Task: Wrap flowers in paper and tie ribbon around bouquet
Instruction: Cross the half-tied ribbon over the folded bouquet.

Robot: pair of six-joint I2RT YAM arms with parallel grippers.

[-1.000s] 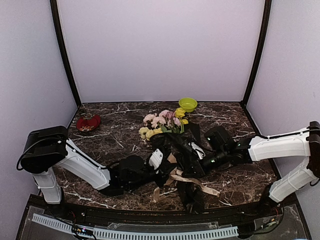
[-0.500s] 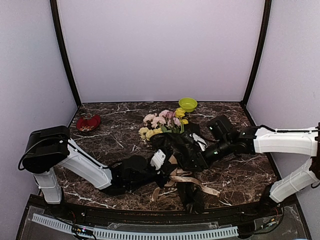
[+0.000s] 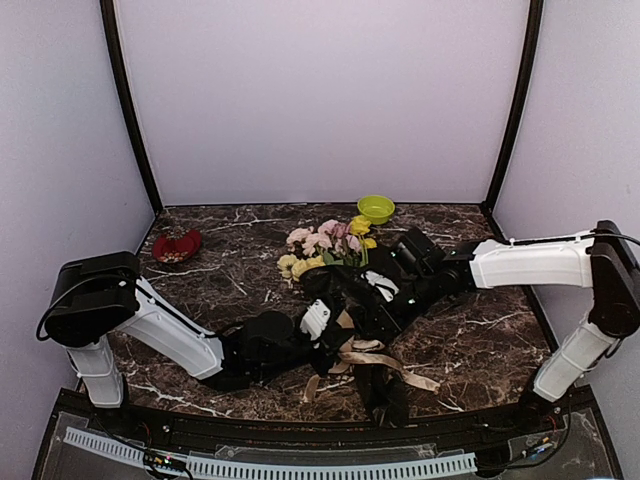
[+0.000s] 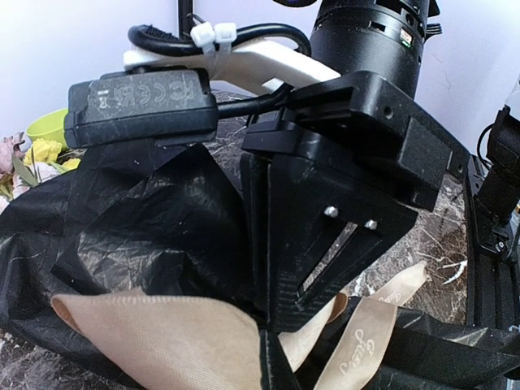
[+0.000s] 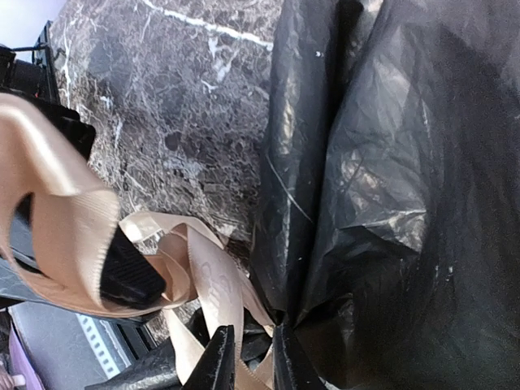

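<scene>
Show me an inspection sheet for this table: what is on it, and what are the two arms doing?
surface: dark marbled table with white veins.
job's things: flowers stick out of crinkly black paper; tan ribbon loops loosely near its lower part, no bow seen.
clutter: green bowl at the back; red dish back left.
grippers: left gripper shut on the ribbon; right gripper at the paper's edge, fingers nearly together, hold unclear.
cables: black cable zip-tied on the left wrist.
surroundings: lilac walls, black posts.
</scene>
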